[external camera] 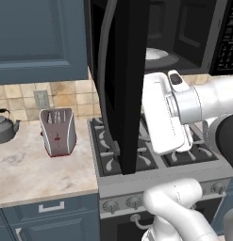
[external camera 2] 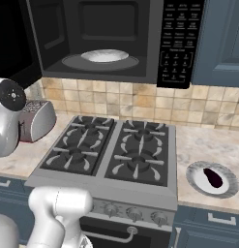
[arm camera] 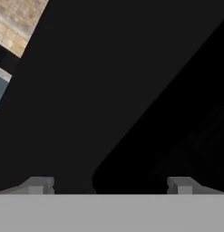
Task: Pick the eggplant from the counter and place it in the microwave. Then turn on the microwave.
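The eggplant is small and dark purple, lying on a round plate on the beige counter to the right of the stove. The black microwave hangs above the stove with its door swung wide open, and a white turntable plate shows inside. Its keypad is on the right. My gripper is open with nothing between its fingertips, close up against the dark door. In the left base view my white hand sits just right of the door's edge, far from the eggplant.
A grey gas stove lies under the microwave. A silver toaster and a kettle stand on the counter to its left. Blue wall cabinets flank the microwave, and the open door juts out over the stove.
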### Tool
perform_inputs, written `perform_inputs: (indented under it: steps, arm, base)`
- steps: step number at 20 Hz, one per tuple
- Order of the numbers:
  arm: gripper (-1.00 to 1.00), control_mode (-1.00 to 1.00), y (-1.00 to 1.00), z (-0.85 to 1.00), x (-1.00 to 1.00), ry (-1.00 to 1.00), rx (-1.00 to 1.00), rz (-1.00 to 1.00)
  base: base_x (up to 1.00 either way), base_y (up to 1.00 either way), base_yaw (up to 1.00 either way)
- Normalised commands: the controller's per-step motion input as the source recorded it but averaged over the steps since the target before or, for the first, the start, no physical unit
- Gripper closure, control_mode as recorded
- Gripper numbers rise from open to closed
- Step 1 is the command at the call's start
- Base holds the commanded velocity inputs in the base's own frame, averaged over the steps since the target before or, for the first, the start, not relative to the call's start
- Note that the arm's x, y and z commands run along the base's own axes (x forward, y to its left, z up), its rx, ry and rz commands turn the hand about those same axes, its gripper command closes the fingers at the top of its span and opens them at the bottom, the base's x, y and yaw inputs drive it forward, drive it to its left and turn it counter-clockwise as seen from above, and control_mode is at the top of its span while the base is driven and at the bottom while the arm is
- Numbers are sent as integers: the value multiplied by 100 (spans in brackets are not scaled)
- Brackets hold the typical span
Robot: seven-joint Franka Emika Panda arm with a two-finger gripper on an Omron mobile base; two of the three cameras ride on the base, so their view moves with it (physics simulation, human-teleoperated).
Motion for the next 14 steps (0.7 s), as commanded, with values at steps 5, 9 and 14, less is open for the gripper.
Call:
perform_inputs:
  steps: [5,9,14]
  arm:
    - [-100,-100,-7,0,7,3,0,0]
    - [-100,-100,-21,0,7,6,0,0]
    - [-100,-100,-31,0,2,4,0,0]
  base:
    - [0,0,0]
    - [0,0,0]
    - [0,0,0]
